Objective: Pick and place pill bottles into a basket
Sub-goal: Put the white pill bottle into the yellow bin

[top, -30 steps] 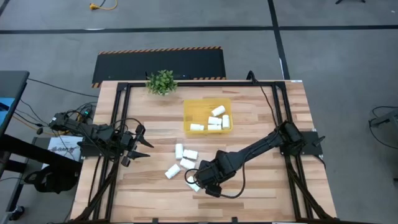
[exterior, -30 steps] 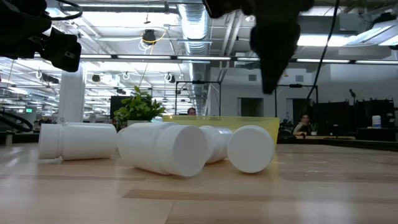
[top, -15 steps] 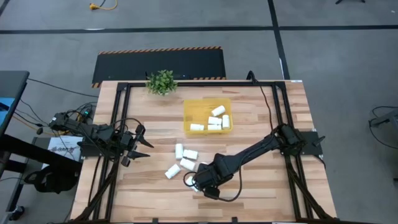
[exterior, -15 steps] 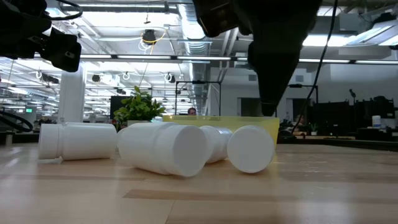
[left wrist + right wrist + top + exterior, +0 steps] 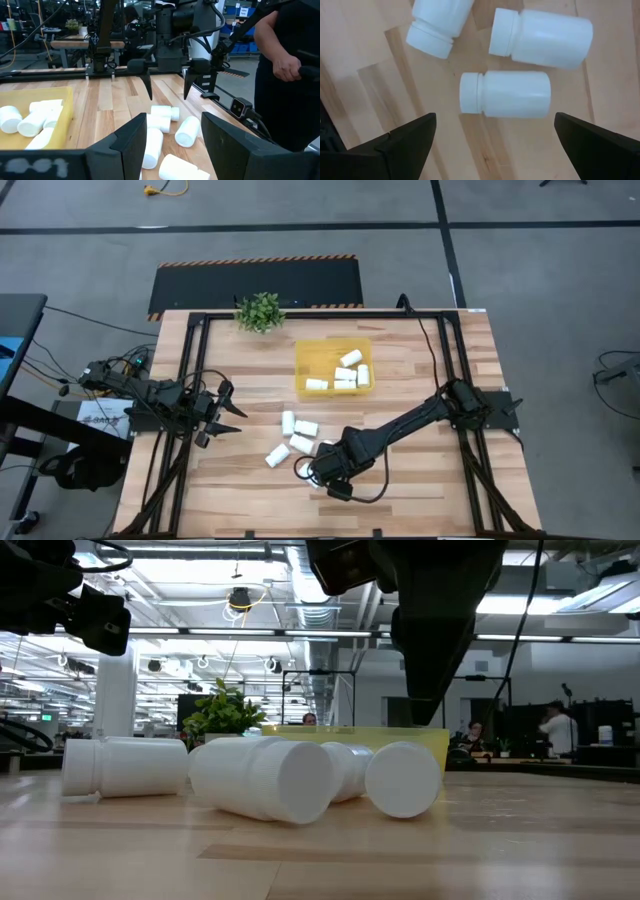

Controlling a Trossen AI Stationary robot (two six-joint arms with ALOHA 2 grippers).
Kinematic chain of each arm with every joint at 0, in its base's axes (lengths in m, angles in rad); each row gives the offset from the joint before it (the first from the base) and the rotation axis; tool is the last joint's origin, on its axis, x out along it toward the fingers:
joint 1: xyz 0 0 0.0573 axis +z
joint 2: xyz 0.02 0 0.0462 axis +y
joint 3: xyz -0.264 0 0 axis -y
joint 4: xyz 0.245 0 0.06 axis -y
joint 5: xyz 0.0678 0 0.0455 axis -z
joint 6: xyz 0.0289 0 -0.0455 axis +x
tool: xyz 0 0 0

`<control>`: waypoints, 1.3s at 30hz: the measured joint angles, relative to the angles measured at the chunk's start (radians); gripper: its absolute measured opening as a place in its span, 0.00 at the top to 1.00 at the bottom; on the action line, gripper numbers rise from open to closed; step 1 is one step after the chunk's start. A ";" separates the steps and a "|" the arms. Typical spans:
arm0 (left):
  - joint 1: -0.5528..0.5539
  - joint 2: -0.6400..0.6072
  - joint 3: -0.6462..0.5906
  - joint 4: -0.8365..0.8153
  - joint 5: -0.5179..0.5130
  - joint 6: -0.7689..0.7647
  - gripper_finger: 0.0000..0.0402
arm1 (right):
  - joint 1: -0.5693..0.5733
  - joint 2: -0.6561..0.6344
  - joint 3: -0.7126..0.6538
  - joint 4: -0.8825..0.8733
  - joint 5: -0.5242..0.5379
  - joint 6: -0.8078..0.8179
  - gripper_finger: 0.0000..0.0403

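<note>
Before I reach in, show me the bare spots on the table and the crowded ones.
Bare wood lies right of the basket up to the right rail, and along the near edge of the table. It is crowded at the centre: loose pill bottles lie there, with the open right gripper directly over them.

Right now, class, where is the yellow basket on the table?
In the high view the basket sits at the table's far middle, right of the potted plant, beyond the loose pill bottles.
</note>
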 joint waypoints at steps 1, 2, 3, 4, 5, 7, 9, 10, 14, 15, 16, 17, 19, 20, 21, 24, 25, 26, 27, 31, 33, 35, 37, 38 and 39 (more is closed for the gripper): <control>0.000 0.000 0.000 0.000 0.000 0.000 0.56 | 0.000 0.000 0.000 0.000 0.004 0.000 0.01; 0.000 0.000 0.000 0.000 0.000 0.000 0.56 | 0.000 0.000 0.000 -0.001 0.007 0.000 0.01; 0.000 0.000 0.000 0.000 0.000 0.000 0.56 | 0.000 0.000 0.000 -0.001 0.010 0.000 0.01; 0.000 0.000 0.000 0.000 0.000 0.000 0.56 | 0.000 0.000 0.000 -0.001 0.013 0.000 0.01; 0.000 0.000 0.000 0.000 0.000 0.000 0.56 | 0.000 0.000 0.000 -0.001 0.015 0.000 0.01; 0.000 0.000 0.000 0.000 0.000 0.000 0.56 | 0.000 -0.001 -0.005 0.006 0.017 0.000 0.01; 0.000 0.000 0.000 0.000 0.000 0.000 0.56 | 0.000 -0.002 -0.029 0.034 0.017 0.000 0.01; 0.000 0.000 0.000 0.000 0.000 0.000 0.56 | 0.000 -0.002 -0.040 0.039 0.016 0.000 0.01; 0.000 0.000 0.000 0.000 0.000 0.000 0.56 | 0.000 -0.002 -0.056 0.052 0.007 0.000 0.01; 0.000 0.000 0.000 0.000 0.000 0.000 0.56 | 0.000 -0.002 -0.062 0.062 0.007 0.000 0.01; 0.000 0.000 0.000 0.000 0.000 0.000 0.56 | 0.000 -0.002 -0.067 0.067 0.007 0.000 0.01; 0.000 0.000 0.000 0.000 0.000 0.000 0.56 | 0.000 -0.002 -0.069 0.068 0.007 0.000 0.01; 0.000 0.000 0.000 0.000 0.000 0.000 0.56 | 0.000 -0.002 -0.069 0.078 0.005 -0.002 0.01; 0.000 0.000 0.000 0.000 0.000 0.000 0.56 | -0.001 -0.002 -0.069 0.080 0.001 -0.004 0.01; 0.000 0.000 0.000 0.000 0.000 0.000 0.56 | -0.001 -0.002 -0.069 0.080 -0.004 -0.008 0.01; 0.000 0.000 0.000 0.000 0.000 0.000 0.56 | -0.001 -0.002 -0.090 0.123 -0.006 -0.011 0.01; 0.000 0.000 0.000 0.000 0.000 0.000 0.56 | -0.001 -0.002 -0.100 0.130 -0.009 -0.011 0.01; 0.000 0.000 0.000 0.000 0.000 0.000 0.56 | -0.001 -0.002 -0.109 0.135 -0.013 -0.011 0.01; 0.000 0.000 0.000 0.000 0.000 0.000 0.56 | -0.001 -0.002 -0.117 0.148 -0.020 -0.011 0.01; 0.000 0.000 0.000 0.000 0.000 0.000 0.56 | -0.003 -0.002 -0.146 0.181 -0.035 -0.011 0.01; 0.000 0.000 0.000 0.000 0.000 0.000 0.56 | -0.007 -0.002 -0.154 0.200 -0.036 -0.011 0.01; 0.000 0.000 0.000 0.000 0.000 0.000 0.56 | -0.008 -0.002 -0.161 0.203 -0.036 -0.011 0.01; 0.000 0.000 0.000 0.000 0.000 0.000 0.56 | -0.009 -0.002 -0.164 0.204 -0.036 -0.011 0.01; 0.000 0.000 0.000 0.000 0.000 0.000 0.56 | -0.009 -0.002 -0.164 0.206 -0.036 -0.011 0.01; 0.000 0.000 0.000 0.000 0.000 0.000 0.56 | -0.009 -0.002 -0.164 0.208 -0.036 -0.010 0.01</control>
